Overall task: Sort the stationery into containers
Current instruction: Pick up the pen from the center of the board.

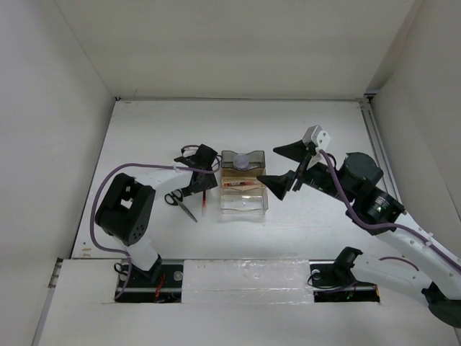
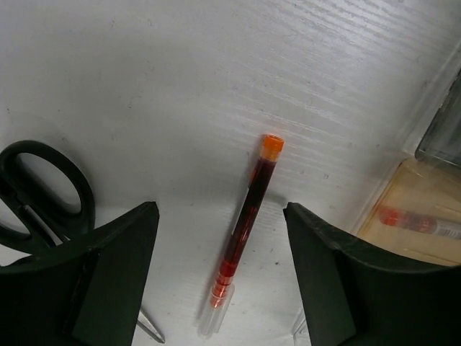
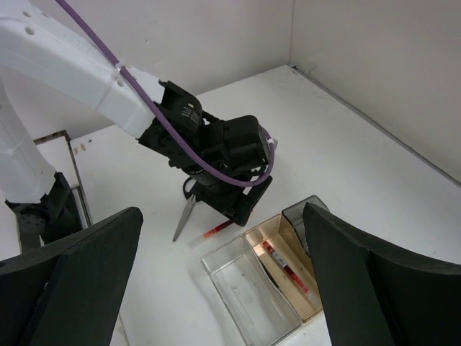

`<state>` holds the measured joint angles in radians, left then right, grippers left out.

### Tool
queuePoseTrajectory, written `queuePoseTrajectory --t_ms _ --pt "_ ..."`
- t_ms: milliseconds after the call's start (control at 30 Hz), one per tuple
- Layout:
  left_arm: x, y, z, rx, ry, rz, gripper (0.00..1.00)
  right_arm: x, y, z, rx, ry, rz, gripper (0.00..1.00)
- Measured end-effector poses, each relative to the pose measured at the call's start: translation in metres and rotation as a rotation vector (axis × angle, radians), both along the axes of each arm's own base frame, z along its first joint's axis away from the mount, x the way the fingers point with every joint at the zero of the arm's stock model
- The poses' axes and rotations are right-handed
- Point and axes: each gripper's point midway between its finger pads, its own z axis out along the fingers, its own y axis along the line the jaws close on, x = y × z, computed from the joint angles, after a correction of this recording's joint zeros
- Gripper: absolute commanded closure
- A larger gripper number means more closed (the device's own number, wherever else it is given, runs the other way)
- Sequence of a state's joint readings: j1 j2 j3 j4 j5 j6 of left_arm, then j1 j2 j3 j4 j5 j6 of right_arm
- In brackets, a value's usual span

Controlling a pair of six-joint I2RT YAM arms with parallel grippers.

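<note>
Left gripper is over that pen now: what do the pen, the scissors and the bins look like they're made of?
Red pen: probably clear glossy plastic; the red inside shows through the barrel, and the cap is orange.
Scissors: matte black handles, likely plastic; the grey shiny blade tip suggests steel.
Amber bin and clear bin: seemingly hard translucent plastic with thin walls; the white table shows through.

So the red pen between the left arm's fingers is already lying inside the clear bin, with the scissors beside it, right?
No. That red pen lies on the bare table, outside the bins, as the left wrist view shows. It is between the left fingers, and the scissors are beside it.
</note>
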<state>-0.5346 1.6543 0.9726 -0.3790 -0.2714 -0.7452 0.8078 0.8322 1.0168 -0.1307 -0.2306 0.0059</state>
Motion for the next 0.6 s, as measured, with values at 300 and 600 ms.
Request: queuePoseTrajectory --t_ms 300,600 --pt "0.0016 0.0027 -0.0051 0.018 0.001 0.013 0.52 0.0002 0.0013 -0.0014 -0.002 0.006 0.004 0.05" --pt "0.0058 0.0055 -0.0060 0.033 -0.017 0.034 0.90 -0.0020 0.0000 0.0022 0.017 0.014 0.005 0.07"
